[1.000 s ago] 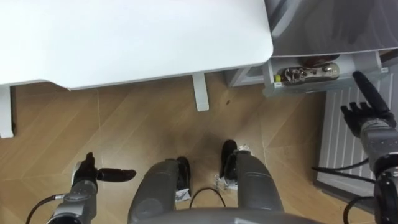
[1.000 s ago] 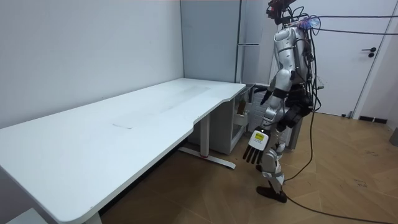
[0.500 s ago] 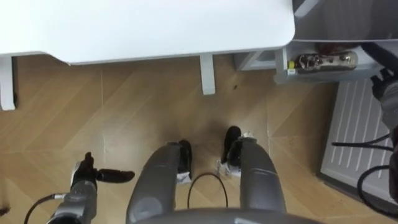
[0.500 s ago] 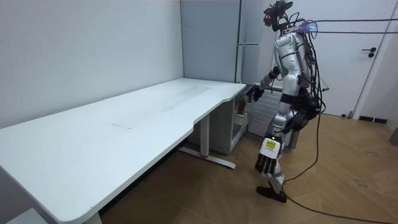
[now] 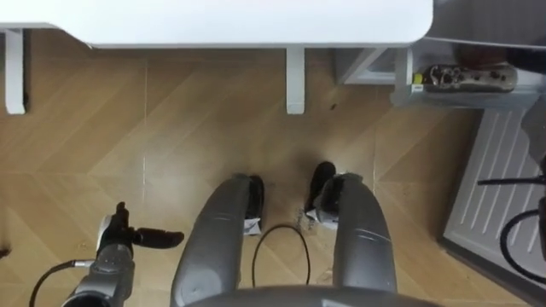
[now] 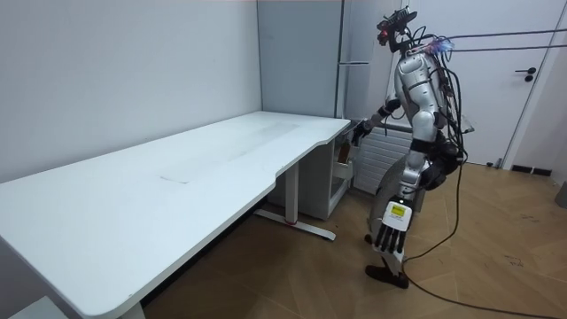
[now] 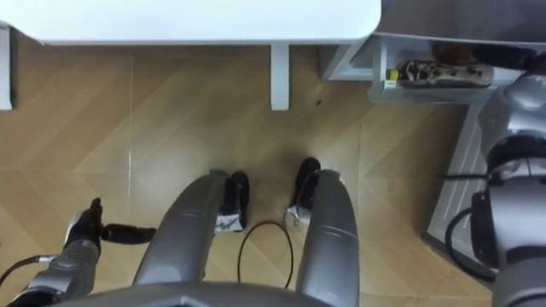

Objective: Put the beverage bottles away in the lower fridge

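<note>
drinks point(image 5: 465, 78) up in the top right corner, packed into 1 door shelf point(image 5: 452, 101) of the fridge point(image 6: 354, 44), just past the table's corner. how many bottles are in there cannot be told, they crowd together seen from above.

right hand point(image 6: 359, 133) is raised in front of the body in the room view, near the table's end and the fridge front. it is too small and dark there to tell whether the fingers are spread or curled, or whether it touches anything.

left hand point(image 5: 117, 246) hangs low by the left leg, at the lower left, well apart from the drinks, clear across the floor from them. its fingers point down, relaxed, thumb stuck out to the side, holding nothing. the room view backs that up: fingers long and loose beside the leg.

count time: 1 white table point(image 5: 256, 21) along the top, 2 table legs point(image 5: 295, 81) on the wooden floor point(image 5: 171, 145), 1 in the middle and 1 at the far left, 1 shelf of drinks, 1 ribbed white panel point(image 5: 495, 179) below that shelf at the right edge.

robot stands upright on the wood at the table's far end, the fridge just beside it, the table edge ahead of it.
</note>
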